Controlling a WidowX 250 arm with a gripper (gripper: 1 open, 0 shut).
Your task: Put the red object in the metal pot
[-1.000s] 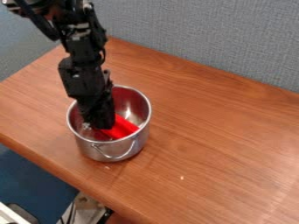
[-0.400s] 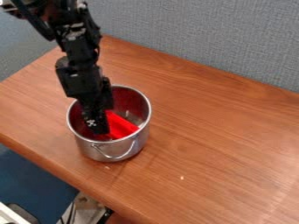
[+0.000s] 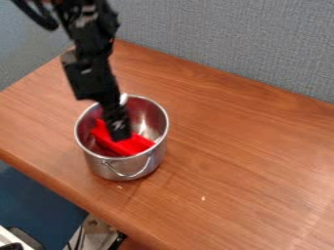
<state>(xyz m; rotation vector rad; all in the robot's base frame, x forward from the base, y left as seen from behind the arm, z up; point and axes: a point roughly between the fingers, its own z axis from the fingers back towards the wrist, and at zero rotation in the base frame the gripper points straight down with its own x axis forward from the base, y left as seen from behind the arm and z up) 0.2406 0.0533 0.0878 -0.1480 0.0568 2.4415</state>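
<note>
A shiny steel metal pot holds a matte red object on a smooth, wood-grain worktop.

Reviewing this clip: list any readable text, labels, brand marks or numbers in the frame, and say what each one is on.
None readable.
The metal pot: no marking visible.
The red object inside it: plain, no text.
The gripper and black arm: no legible label at this resolution.
The wooden table: bare wood grain, no text.

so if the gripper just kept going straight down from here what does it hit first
Most likely the red object lying in the metal pot; the open gripper points down over it, though depth is uncertain.
</note>
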